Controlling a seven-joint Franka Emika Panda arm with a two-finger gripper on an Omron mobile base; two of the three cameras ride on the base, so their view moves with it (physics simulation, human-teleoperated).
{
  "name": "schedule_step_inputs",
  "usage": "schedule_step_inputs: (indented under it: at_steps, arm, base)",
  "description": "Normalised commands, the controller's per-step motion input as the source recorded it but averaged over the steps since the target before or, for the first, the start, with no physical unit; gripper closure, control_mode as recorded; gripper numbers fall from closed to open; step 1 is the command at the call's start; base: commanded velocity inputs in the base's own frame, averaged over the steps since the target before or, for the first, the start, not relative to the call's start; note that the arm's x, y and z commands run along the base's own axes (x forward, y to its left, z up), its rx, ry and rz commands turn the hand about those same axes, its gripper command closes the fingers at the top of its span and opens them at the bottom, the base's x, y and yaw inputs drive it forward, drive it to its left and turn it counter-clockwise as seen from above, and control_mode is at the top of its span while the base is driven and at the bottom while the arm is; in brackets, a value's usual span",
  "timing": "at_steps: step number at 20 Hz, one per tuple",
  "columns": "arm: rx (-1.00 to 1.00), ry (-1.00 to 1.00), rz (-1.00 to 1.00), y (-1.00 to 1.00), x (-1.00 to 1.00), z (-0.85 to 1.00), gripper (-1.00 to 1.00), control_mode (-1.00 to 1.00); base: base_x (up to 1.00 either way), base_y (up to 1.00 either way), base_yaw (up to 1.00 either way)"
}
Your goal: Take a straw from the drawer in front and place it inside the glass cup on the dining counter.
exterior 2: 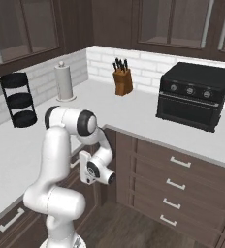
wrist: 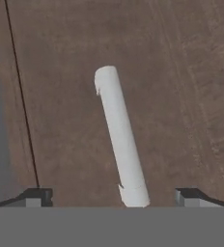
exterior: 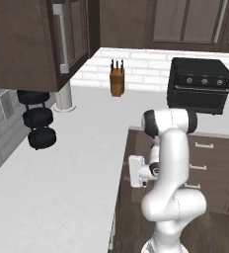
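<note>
The drawer's dark-brown front [wrist: 61, 96] is close up in the hand view, with its slim white bar handle [wrist: 119, 135] running slantwise up from between my fingertips. My gripper [wrist: 114, 195] is open, one dark fingertip [wrist: 36, 195] on each side of the handle's near end and apart from it. In the right base view my hand [exterior 2: 89, 168] is low, under the edge of the white worktop [exterior 2: 17, 145], pointing at the cabinet face to the left. The straw, the glass cup and the dining counter are out of view.
A black toaster oven [exterior 2: 194, 94], a knife block [exterior 2: 122, 77], a paper towel roll [exterior 2: 65, 82] and a black three-tier stand [exterior 2: 20, 99] stand on the L-shaped worktop. A bank of brown drawers [exterior 2: 175, 184] is to the right. Upper cabinets [exterior: 32, 39] hang overhead.
</note>
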Motion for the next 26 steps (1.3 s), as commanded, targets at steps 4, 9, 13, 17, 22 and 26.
schedule_step_inputs:
  at_steps: [4,9,13,17,22,26]
  arm:
    - [0.0,0.0,0.0,0.23,0.31,-0.26,-1.0,-1.0]
    - [0.0,0.0,0.0,0.16,0.33,-0.26,-1.0,-1.0]
    - [0.0,0.0,0.0,0.04,0.42,-0.35,-1.0,-1.0]
    - [0.0,0.0,0.0,0.05,0.26,-0.32,-1.0,-1.0]
    - [0.0,0.0,0.0,0.2,-0.01,-0.1,1.0,-1.0]
    - [0.0,-0.05,0.0,-0.05,-0.2,0.0,1.0,-1.0]
  base:
    - [0.0,0.0,0.0]
    - [0.0,0.0,0.0]
    - [0.0,0.0,0.0]
    - [0.0,0.0,0.0]
    - [0.0,0.0,0.0]
    - [0.0,0.0,0.0]
